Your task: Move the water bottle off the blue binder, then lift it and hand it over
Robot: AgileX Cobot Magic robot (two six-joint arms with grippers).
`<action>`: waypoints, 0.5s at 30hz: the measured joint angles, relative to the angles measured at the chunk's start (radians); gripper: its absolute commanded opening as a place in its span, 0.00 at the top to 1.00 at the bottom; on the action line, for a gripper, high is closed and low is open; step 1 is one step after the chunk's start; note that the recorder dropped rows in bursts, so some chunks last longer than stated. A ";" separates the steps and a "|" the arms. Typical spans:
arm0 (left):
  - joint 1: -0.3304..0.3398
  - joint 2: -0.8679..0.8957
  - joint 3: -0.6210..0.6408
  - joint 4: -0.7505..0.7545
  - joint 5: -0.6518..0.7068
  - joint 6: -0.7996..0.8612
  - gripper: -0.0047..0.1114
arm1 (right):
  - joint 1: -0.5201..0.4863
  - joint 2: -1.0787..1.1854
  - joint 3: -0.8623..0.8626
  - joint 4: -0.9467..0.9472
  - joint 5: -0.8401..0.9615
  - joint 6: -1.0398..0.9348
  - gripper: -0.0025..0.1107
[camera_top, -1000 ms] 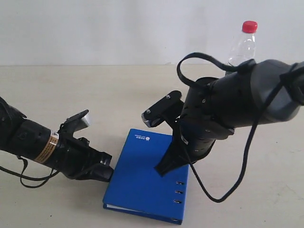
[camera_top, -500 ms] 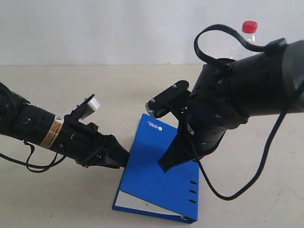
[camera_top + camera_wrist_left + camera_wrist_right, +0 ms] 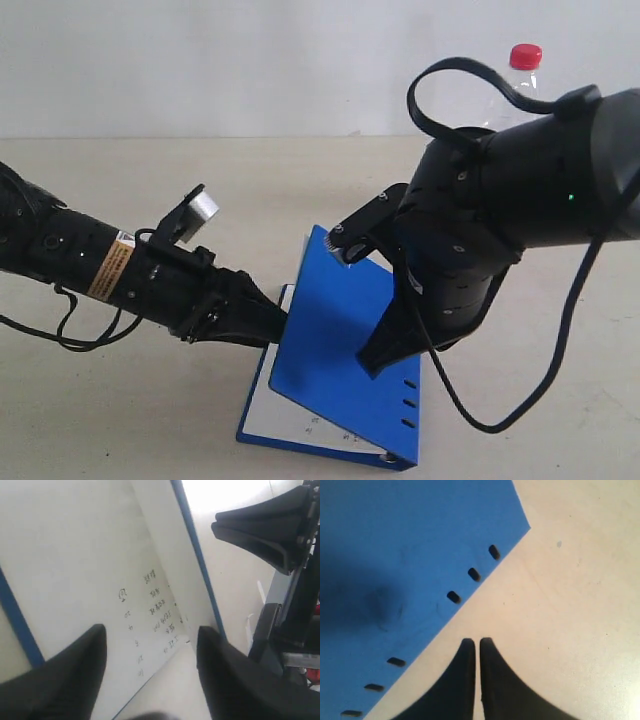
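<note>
On the bench (image 3: 130,430), our half-open left pincer (image 3: 274,323) has tipped the blue binder (image 3: 345,335) open further; our right pincer (image 3: 376,361) is pinched together, empty. The water bottle (image 3: 522,80) already stands off it.

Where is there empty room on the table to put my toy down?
Bare table lies between the left arm and the wall, and in front of that arm. The middle is crowded: the left gripper and right gripper crowd the blue binder. The water bottle stands behind the right arm.

Looks like a lab: bare beige tabletop (image 3: 150,200), plain white wall (image 3: 250,60).
</note>
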 measured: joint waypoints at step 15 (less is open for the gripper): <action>0.049 0.001 -0.047 0.002 -0.125 -0.001 0.51 | 0.000 0.000 0.004 -0.015 0.021 0.000 0.98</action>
